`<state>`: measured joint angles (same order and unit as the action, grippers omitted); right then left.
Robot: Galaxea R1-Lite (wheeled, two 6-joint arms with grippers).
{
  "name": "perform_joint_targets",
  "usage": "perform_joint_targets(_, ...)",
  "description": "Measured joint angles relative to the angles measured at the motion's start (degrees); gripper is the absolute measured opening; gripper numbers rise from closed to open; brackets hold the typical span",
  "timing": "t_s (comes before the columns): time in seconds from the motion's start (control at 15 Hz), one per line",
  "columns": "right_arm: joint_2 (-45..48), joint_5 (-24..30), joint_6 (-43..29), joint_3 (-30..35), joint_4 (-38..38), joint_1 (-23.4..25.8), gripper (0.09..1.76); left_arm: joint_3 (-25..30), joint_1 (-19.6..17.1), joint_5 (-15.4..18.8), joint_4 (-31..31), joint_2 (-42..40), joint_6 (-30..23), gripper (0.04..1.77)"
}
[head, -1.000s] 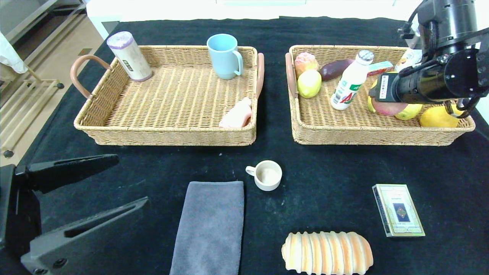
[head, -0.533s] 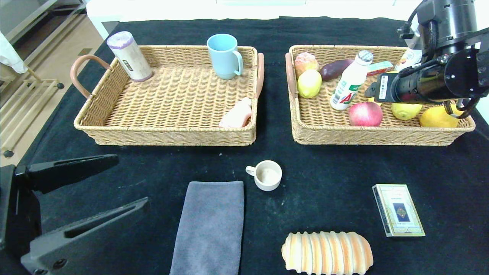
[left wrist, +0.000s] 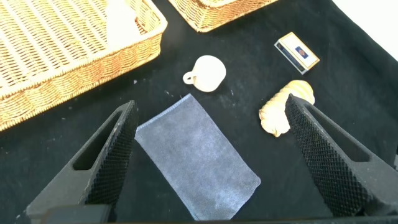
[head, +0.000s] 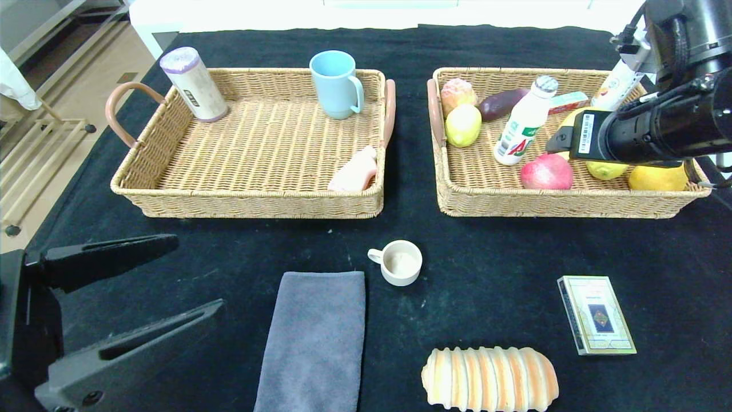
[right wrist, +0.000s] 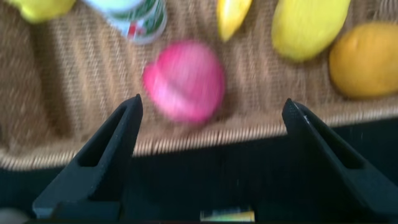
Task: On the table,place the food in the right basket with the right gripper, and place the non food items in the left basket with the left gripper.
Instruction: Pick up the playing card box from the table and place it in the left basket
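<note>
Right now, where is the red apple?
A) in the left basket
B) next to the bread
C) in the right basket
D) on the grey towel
C: the red apple lies inside the right basket, near its front wall, beside the white bottle.

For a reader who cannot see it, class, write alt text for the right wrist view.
The right gripper hangs with its jaws wide open and empty above the near wall of the wicker right basket. A red apple lies in the basket beyond them, with yellow fruit and a bottle's base farther back.
</note>
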<state>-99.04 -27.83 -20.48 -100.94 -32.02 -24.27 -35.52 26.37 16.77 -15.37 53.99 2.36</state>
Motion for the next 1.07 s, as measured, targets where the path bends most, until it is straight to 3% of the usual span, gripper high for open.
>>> perform_joint_targets(0.33, 8.3, 4.3, -4.4, 6.3, -8.3, -7.0, 1.67, 0.7, 0.0, 0.0, 0.0, 0.3, 1.4, 1.72)
perform_joint_targets(0.67, 14.2, 4.8, -6.7, 17.6, -9.8, -12.5, 1.69, 1.4, 0.1, 0.1, 0.2, 0.8, 1.7, 1.72)
perform_joint_targets(0.93, 15.8, 4.8, -9.5, 25.5, -9.8, -13.6, 1.7, 1.6, 0.2, 0.1, 0.2, 1.0, 1.6, 1.72)
perform_joint_targets(1.07, 16.0, 4.9, -9.5, 29.2, -9.4, -11.5, 1.7, 1.7, 0.2, 0.1, 0.2, 1.0, 1.7, 1.72)
